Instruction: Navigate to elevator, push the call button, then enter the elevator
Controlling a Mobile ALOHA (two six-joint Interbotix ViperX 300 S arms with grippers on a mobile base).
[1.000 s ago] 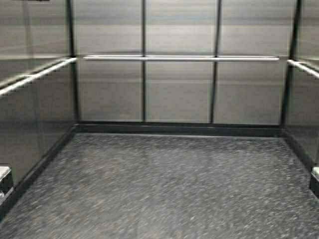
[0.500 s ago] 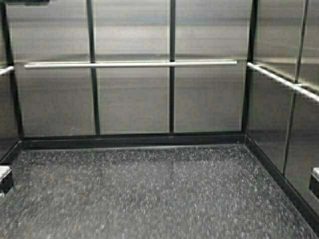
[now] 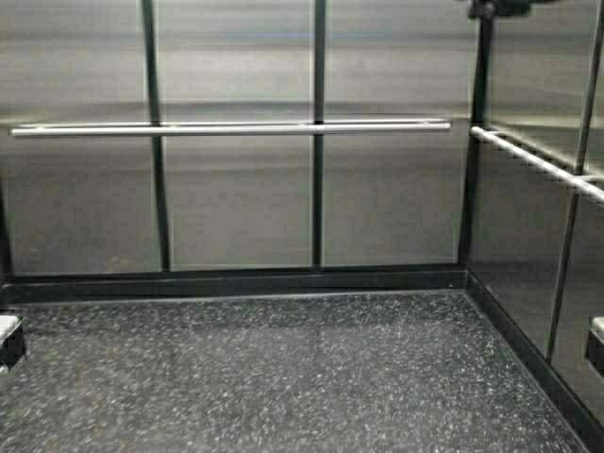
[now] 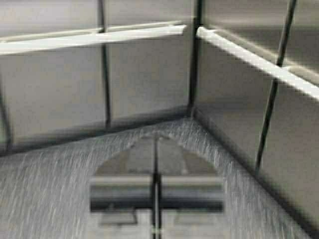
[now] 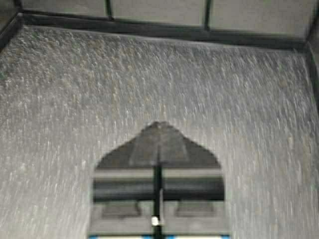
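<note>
I am inside the elevator: its brushed-steel back wall [image 3: 236, 203], split by dark vertical seams, fills the high view, and a side wall [image 3: 528, 245] meets it at the right. The doors and the call button are out of view. My left gripper [image 4: 156, 135] is shut, holds nothing, and points at the floor near the corner where those two walls meet. My right gripper [image 5: 158, 123] is also shut and holds nothing, over the speckled floor [image 5: 199, 84]. In the high view only small bits of the arms show at the left edge [image 3: 8, 340] and right edge [image 3: 596, 347].
A steel handrail [image 3: 236, 126] runs along the back wall, and another handrail [image 3: 538, 162] runs along the right wall. A dark baseboard [image 3: 236, 283] lines the walls. The dark speckled floor [image 3: 283, 377] lies between me and the back wall.
The robot has moved: it turned right and drove closer to the back wall, so the right corner slid left and the baseboard sank lower. The arms kept their pose.
</note>
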